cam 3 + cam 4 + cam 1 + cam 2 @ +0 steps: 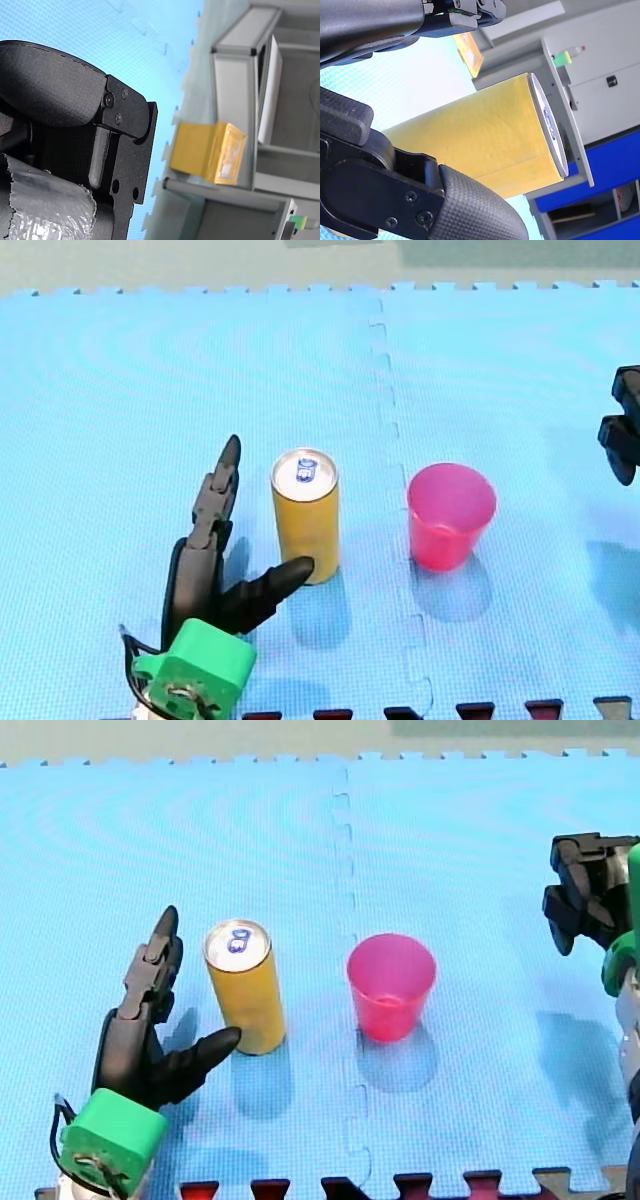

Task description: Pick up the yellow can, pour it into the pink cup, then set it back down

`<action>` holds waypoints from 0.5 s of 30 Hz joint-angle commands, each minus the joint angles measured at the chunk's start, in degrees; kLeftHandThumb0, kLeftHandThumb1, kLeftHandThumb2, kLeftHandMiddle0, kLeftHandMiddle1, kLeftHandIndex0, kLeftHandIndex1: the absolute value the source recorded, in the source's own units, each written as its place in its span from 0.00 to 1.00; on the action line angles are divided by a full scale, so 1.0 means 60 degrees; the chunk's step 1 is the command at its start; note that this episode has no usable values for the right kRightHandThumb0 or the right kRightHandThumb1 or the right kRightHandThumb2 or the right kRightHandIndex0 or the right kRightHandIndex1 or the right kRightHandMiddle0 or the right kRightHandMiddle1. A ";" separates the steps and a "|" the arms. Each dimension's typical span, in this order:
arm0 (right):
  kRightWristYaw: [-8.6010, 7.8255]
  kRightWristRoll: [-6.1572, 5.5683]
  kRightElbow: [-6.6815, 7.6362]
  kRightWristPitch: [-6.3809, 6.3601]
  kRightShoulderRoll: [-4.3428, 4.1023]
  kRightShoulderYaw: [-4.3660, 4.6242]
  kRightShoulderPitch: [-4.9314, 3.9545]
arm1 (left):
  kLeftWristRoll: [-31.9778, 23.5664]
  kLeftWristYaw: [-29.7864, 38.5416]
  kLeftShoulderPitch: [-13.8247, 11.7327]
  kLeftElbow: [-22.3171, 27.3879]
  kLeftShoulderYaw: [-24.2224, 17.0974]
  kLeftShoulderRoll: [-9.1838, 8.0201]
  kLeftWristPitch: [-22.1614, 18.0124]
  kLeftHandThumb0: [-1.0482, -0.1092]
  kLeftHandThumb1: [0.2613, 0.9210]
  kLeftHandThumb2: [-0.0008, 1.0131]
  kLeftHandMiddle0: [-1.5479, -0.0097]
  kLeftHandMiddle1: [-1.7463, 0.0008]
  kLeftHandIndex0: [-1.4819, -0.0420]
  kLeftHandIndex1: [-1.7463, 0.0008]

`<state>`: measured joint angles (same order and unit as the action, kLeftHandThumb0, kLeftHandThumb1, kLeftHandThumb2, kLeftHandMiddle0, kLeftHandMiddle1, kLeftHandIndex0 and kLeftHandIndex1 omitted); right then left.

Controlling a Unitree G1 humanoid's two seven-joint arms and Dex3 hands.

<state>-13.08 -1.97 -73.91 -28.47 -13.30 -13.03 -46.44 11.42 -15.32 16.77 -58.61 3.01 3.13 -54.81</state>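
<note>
A robotics lab or test room, not a home. The counter (150, 390) is covered with bright blue foam mats that lock together along a jigsaw-toothed seam (385, 370). Past the mat's edge, the first wrist view shows a bare aluminium frame (232, 95) with a yellow box (207, 152) beside it. The second wrist view shows a plain white cabinet (600, 90) above a blue storage unit (600, 175), with a small green-banded bottle (565, 56) on the grey bench in front.

Can (305, 515) on mat (120, 390), between left robot hand (213, 570) and cup (450, 515) to the right
</note>
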 commanded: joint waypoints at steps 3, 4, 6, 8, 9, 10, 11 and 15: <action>-0.0001 -0.0047 -0.0017 0.0000 -0.0041 -0.0052 -0.0036 | -0.0413 0.0487 0.0019 -0.0004 -0.0130 0.0058 -0.0010 0.00 0.79 0.00 0.90 1.00 0.93 1.00; -0.0002 -0.0048 -0.0018 0.0002 -0.0042 -0.0057 -0.0037 | -0.0565 0.0661 0.0018 -0.0009 -0.0178 0.0101 -0.0024 0.00 0.73 0.00 0.90 1.00 0.93 1.00; -0.0010 -0.0051 -0.0020 0.0011 -0.0043 -0.0066 -0.0040 | -0.0895 0.1030 0.0009 -0.0014 -0.0278 0.0194 -0.0046 0.03 0.66 0.00 0.90 1.00 0.92 1.00; -0.0020 -0.0056 -0.0020 0.0014 -0.0048 -0.0079 -0.0042 | -0.1149 0.1322 0.0004 -0.0023 -0.0365 0.0269 -0.0055 0.10 0.60 0.00 0.90 1.00 0.92 1.00; -0.0024 -0.0058 -0.0020 0.0014 -0.0050 -0.0085 -0.0041 | -0.1263 0.1465 0.0002 -0.0029 -0.0410 0.0301 -0.0055 0.14 0.58 0.00 0.90 1.00 0.92 1.00; -0.0028 -0.0058 -0.0020 0.0013 -0.0052 -0.0090 -0.0039 | -0.1373 0.1607 0.0000 -0.0032 -0.0455 0.0330 -0.0052 0.21 0.55 0.00 0.90 1.00 0.92 1.00; -0.0029 -0.0058 -0.0020 0.0013 -0.0052 -0.0094 -0.0038 | -0.1475 0.1742 -0.0002 -0.0032 -0.0497 0.0355 -0.0048 0.25 0.54 0.00 0.90 1.00 0.92 1.00; -0.0032 -0.0051 -0.0028 0.0036 -0.0061 -0.0102 -0.0060 | -0.1863 0.2253 0.0013 -0.0030 -0.0668 0.0463 -0.0002 0.34 0.51 0.00 0.89 1.00 0.92 1.00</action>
<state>-13.28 -2.04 -73.99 -28.42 -13.34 -13.47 -46.48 0.95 -2.41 16.79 -58.72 -0.48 5.78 -54.93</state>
